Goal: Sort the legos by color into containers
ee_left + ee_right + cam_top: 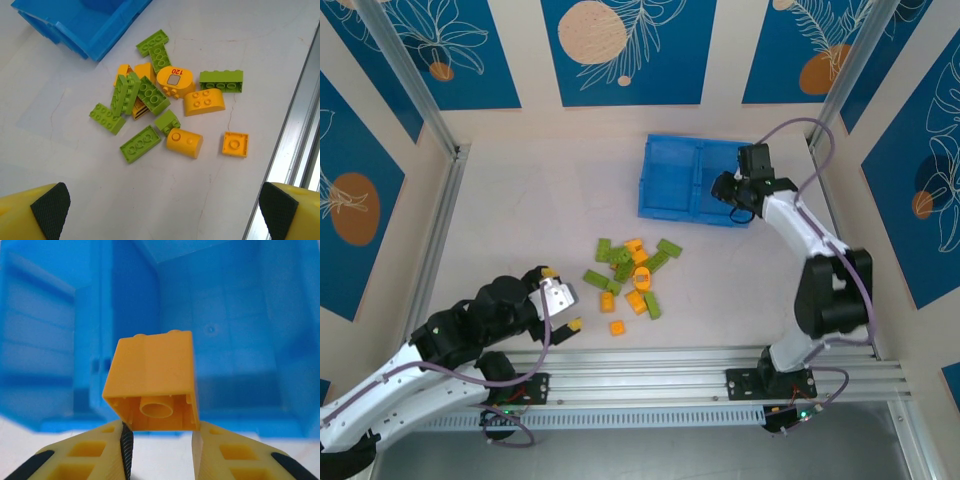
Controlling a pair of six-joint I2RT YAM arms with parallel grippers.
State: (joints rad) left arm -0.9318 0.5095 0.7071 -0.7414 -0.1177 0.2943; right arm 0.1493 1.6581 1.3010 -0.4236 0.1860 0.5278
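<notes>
Right gripper [161,432] is clamping an orange-yellow brick [152,370] at its base, with the right compartment [235,315] of the blue bin [45,315] lying just ahead. Left gripper [165,212] is hanging spread wide, loose legos [150,95] ahead of it.

High rear camera overlooks the blue bin [670,180]; left wrist camera looks down on bricks [150,95] beside it; right wrist camera faces closely inside.
</notes>
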